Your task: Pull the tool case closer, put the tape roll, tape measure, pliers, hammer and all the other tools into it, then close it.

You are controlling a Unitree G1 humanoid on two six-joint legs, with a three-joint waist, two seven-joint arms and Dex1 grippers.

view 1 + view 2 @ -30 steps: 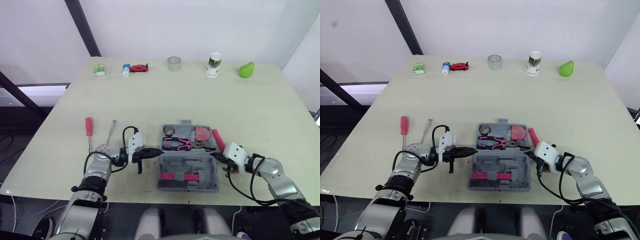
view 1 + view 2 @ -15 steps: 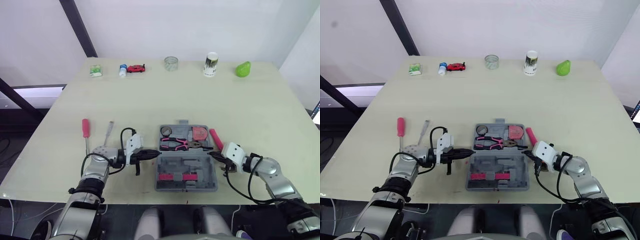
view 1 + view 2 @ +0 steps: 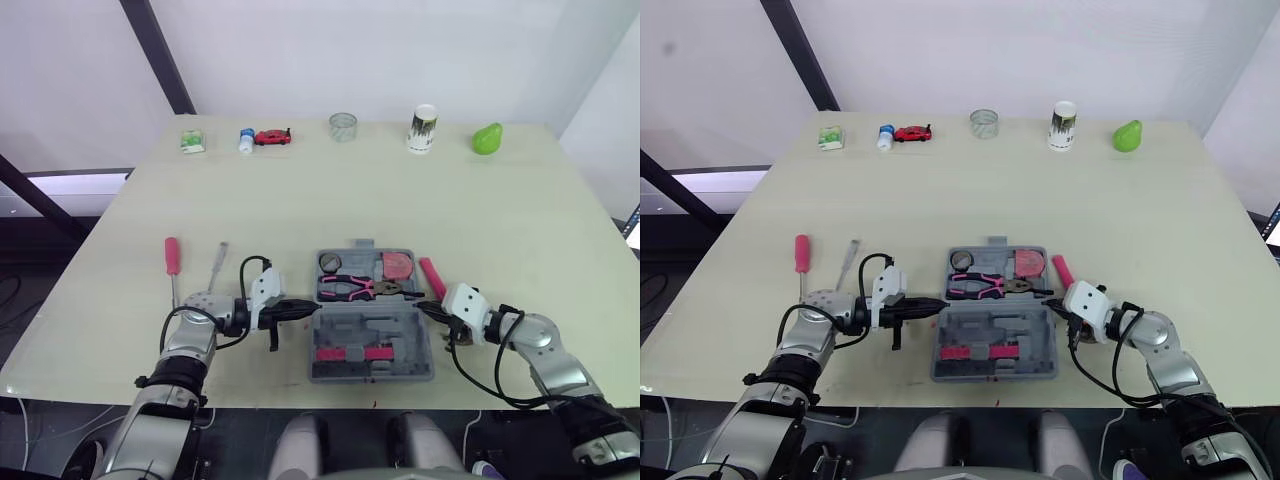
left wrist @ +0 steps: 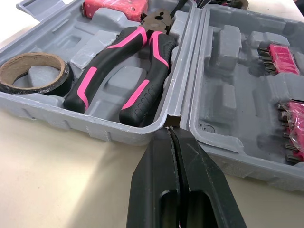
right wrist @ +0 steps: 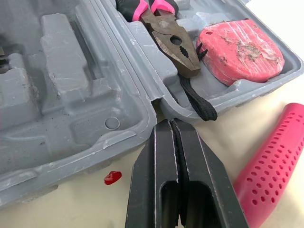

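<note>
Left gripper (image 3: 310, 310) (closed) touches tool case (image 3: 370, 326) hinge; right gripper (image 3: 426, 308) likewise.

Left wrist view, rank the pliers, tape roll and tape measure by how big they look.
1. pliers
2. tape roll
3. tape measure, though it is farthest and cut off at the edge, so unsure.

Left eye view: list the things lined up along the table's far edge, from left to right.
green box → blue-capped bottle → red toy car → clear cup → white cup → green pear
</note>
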